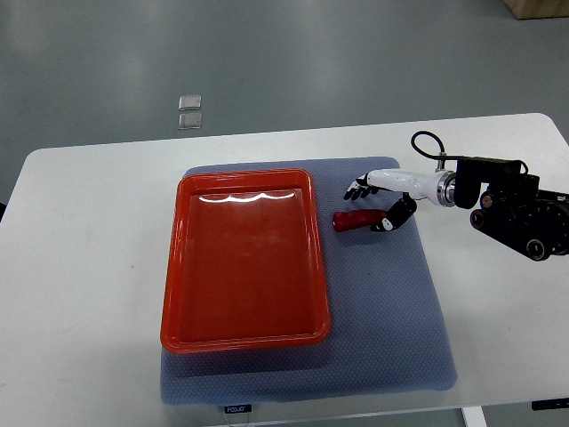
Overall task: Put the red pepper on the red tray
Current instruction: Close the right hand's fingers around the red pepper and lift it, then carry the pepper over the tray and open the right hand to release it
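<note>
Down around the pepper (356,219), your right hand (380,203) is spread wide, thumb touching it; tray (242,331) rim's just beside.

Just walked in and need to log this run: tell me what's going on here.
The robot's right hand reaches in from the right, down at the red pepper, which lies on the grey mat just right of the red tray. The fingers are spread around the pepper, with the thumb near its right end; it hasn't been lifted. The tray holds nothing yet. The left arm isn't in view.
</note>
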Tool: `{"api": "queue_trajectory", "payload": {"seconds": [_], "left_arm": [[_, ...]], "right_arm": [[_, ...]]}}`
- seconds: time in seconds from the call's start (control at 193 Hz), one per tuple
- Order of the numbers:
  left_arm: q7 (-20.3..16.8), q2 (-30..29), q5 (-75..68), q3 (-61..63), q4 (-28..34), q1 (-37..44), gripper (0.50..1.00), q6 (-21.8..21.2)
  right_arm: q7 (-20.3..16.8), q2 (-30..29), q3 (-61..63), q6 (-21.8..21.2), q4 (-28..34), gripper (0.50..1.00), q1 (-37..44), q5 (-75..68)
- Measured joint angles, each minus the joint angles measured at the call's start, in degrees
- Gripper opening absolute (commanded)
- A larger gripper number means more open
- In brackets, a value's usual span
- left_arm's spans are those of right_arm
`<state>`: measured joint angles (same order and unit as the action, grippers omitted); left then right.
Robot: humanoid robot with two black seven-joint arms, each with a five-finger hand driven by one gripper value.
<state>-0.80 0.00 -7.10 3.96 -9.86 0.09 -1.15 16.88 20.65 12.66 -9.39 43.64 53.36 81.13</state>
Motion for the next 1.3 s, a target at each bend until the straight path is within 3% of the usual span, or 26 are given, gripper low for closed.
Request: {"api": "queue_trajectory", "payload": {"seconds": [0.13,0.373,0.928,1.302], "left_arm": [[0.0,0.0,0.0,0.0,0.0,0.0,1.0,0.0],[0.0,0.0,0.0,0.0,0.0,0.0,1.0,0.0],[0.0,0.0,0.0,0.0,0.0,0.0,1.0,0.0],[0.0,0.0,0.0,0.0,0.0,0.0,1.0,0.0]], "right_arm": [[0.0,0.0,0.0,0.0,0.0,0.637,0.1,0.0],[0.1,0.0,0.0,-0.1,0.0,0.5,0.1,-0.1],[4.1,-0.4,1.0,-3.0,0.8,0.5,5.9,-3.0],[4.4,-12.3,-2.0,-2.6,3.1,0.5,9.3,-2.3]]}}
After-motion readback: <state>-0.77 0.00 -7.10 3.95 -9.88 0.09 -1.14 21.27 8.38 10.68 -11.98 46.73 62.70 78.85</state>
